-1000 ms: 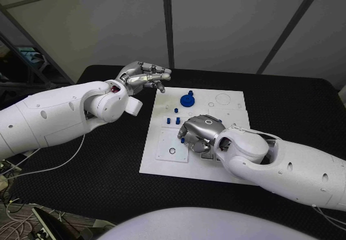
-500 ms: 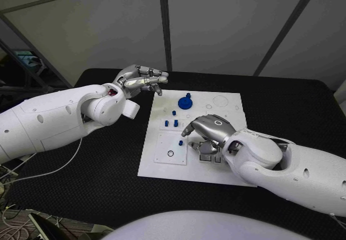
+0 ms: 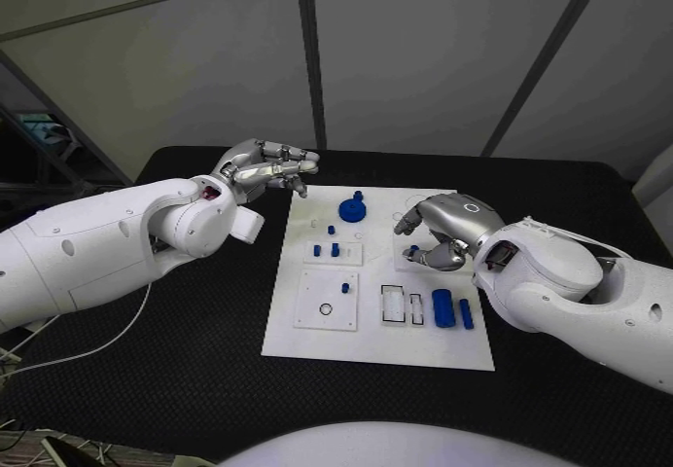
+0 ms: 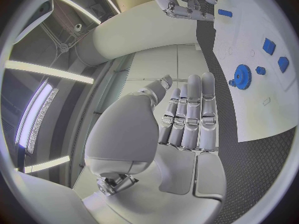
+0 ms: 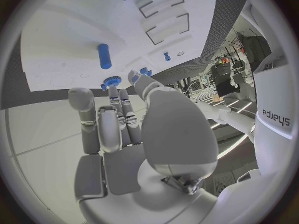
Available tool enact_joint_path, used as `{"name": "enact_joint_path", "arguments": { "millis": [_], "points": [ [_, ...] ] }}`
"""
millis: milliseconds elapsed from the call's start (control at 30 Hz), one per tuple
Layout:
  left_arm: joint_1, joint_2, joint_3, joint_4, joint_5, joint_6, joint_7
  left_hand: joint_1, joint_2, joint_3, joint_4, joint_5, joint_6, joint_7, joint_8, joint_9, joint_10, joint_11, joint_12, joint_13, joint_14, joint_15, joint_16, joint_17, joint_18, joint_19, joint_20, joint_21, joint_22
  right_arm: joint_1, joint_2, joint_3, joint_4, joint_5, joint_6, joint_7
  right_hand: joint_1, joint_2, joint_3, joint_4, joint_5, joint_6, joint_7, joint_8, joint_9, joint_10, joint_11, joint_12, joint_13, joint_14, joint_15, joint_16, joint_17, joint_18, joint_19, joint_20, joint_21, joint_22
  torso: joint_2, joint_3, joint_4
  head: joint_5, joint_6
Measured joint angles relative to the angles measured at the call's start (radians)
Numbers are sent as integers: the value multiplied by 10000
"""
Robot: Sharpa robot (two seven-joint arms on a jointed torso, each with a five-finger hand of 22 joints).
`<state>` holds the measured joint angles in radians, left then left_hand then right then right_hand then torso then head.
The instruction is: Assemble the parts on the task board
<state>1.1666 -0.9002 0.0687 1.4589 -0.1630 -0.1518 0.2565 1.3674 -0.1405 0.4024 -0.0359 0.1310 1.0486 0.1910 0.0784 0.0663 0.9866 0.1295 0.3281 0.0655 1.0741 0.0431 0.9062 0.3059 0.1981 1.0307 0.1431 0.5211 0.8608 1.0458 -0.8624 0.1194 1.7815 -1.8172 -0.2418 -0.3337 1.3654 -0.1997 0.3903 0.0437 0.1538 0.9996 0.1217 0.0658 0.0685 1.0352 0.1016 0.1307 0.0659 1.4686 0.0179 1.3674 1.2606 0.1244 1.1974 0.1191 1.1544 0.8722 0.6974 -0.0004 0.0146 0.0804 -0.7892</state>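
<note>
- Showing the task board [image 3: 320, 336] flat on the black counter [image 3: 168, 379], with small blue parts: a gear [image 3: 354, 207] at the far edge, two bars [image 3: 450, 307] near the right hand [image 3: 438, 233].
- Parts look rigid, light, probably slick plastic; pinch each bar across its narrow sides.
- Right fingers curl loosely, holding nothing; left hand [image 3: 263, 165] hovers beside the board, fingers half-curled, empty.

From the head we look steeply down on the bench [image 3: 168, 389] and the whole board [image 3: 378, 345]. Our wrist cams sit right behind each palm, looking out along the fingers; both catch the board and the blue gear [image 4: 241, 76].
</note>
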Motion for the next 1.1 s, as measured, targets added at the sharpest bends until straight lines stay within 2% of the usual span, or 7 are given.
{"name": "enact_joint_path", "arguments": {
  "millis": [100, 300, 633, 767, 900, 933, 1100],
  "points": [
    [0, 16, 0, -3, 0, 2, -3, 0, 0, 0, 0, 0, 0, 0, 0, 0, 0, 0, 0, 0, 0, 0, 0, 0, -1, 0, 0, 0, 0, 20, -5, 22, -105, 36, 228, -91, 0, 0, -240, 33, 0, -95, -99, 0, 0, -141, 68, 46, 0, 0, 0, 0, -44, 0, 21, 21, -18, -62, 3, 0, -5, -42, 18],
    [-1, 37, 0, -10, 1, 10, -7, 0, 0, 0, 0, 0, 0, 0, 0, 0, 0, 0, 0, 0, 0, 0, 0, 1, 0, 0, 0, 0, 1, 20, 63, 34, -308, 81, 594, -211, 31, -30, -315, 47, 0, -102, -106, 0, -1, -172, 38, 46, 0, 0, 0, 0, -81, 0, 26, 27, -57, -101, 5, 1, -4, -74, 31],
    [-1, 47, 0, -17, 1, 26, -11, 0, 0, 0, 0, 0, 0, 0, 0, 0, 0, 0, 0, 0, 0, 0, 0, 1, 0, 0, 0, 0, 1, 20, 302, 34, -696, 115, 1074, -319, 286, 201, -315, 47, 0, -83, -196, 0, 6, -171, 38, 266, -1, 0, -1, 0, -94, 1, 27, 25, -101, -121, 2, 2, 14, -92, 34],
    [-1, 47, 0, -17, 1, 30, -12, 0, 0, 0, 0, 0, 0, 0, 0, 0, 1, 0, 0, 0, 0, 0, 0, 2, -1, 0, 0, 0, 2, 20, 366, 34, -774, 122, 1206, -341, 406, 321, -308, 54, 0, 201, -128, 65, 48, 98, -37, 426, -1, 0, 0, 0, -81, 0, 141, -24, -101, -64, 2, 3, 18, -100, 41],
    [-1, 49, 0, -20, 1, 33, -14, 0, 0, 0, 0, 0, 0, 0, 0, 0, 0, 0, 0, 0, 0, 0, 0, 2, 0, 0, 0, 0, 2, 19, 411, 33, -816, 127, 1331, -356, 494, 409, -57, 104, 0, 736, 78, 233, 121, 648, -192, 579, -1, -18, -132, 113, 40, 0, 272, -155, 35, 153, 2, 5, 19, -101, 27],
    [-1, 50, 0, -21, 1, 33, -15, 0, 0, 0, 0, 0, 0, 0, 0, 0, 1, 0, 0, 0, 0, 0, 0, 2, 1, 0, 0, 0, 2, 19, 418, 32, -825, 128, 1366, -360, 494, 409, -57, 103, 0, 836, 100, 241, 135, 756, -225, 632, 8, -35, -149, 154, 73, 0, 293, -133, 63, 208, 2, 6, 19, -101, 23],
    [-1, 54, 0, -29, 1, 35, -17, 0, 0, 0, 0, 0, 0, 0, 0, 0, 0, 0, 0, 0, 0, 0, 0, 2, 0, 0, 0, 0, 2, 19, 447, 32, -847, 130, 1485, -371, 493, 408, 91, 97, 0, 1150, 66, 298, 156, 1165, -322, 672, 29, -37, -218, 205, 164, -1, 398, -209, 132, 346, 4, 8, 19, -101, 9]
  ]
}}
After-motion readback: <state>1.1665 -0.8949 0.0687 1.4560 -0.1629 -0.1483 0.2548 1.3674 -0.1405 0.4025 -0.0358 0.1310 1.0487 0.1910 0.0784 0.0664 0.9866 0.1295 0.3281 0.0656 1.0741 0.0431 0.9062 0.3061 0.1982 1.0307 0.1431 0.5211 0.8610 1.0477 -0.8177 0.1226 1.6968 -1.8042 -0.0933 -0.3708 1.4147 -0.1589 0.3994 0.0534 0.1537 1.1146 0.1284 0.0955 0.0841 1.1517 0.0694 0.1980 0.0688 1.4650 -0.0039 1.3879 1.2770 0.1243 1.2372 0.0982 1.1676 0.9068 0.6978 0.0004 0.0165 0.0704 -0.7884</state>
